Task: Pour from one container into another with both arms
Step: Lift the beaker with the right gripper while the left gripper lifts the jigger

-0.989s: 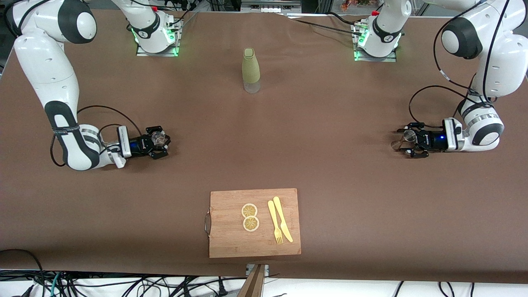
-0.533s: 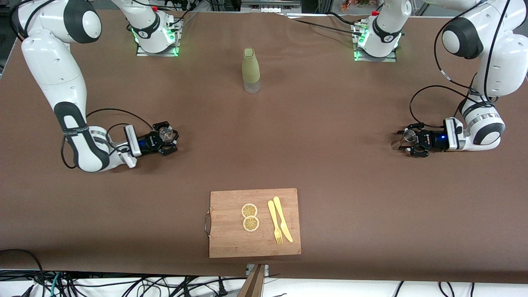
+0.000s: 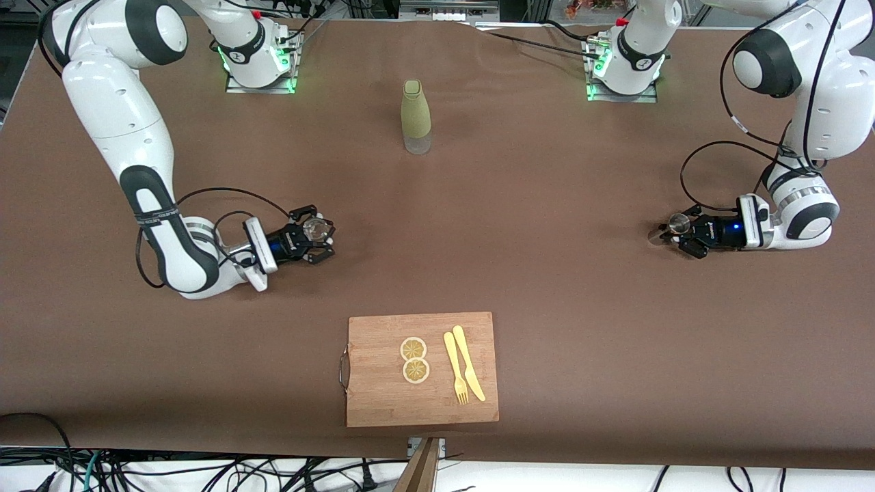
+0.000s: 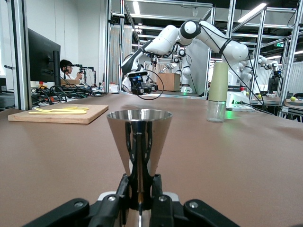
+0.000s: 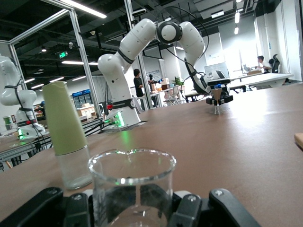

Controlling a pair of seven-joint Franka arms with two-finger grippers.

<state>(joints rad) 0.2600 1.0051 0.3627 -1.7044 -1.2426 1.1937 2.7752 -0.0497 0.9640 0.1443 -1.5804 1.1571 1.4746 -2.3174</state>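
Note:
My right gripper (image 3: 316, 236) is shut on a clear glass beaker (image 3: 314, 228), low over the brown table toward the right arm's end. In the right wrist view the beaker (image 5: 132, 182) stands upright between the black fingers (image 5: 189, 210) and looks empty. My left gripper (image 3: 677, 230) is shut on the narrow waist of a shiny metal cone cup (image 3: 678, 221), low at the left arm's end of the table. The left wrist view shows the cup (image 4: 138, 135) upright, with the gripper (image 4: 140, 191) closed tight round its lower part.
A pale green bottle (image 3: 415, 113) with a clear base stands midway between the arm bases. A wooden cutting board (image 3: 383, 400) lies near the front edge and carries two lemon slices (image 3: 413, 359), a yellow fork (image 3: 454, 369) and a knife (image 3: 469, 369).
The left gripper has closed on the metal cup. The right arm has carried the glass beaker toward the middle of the table.

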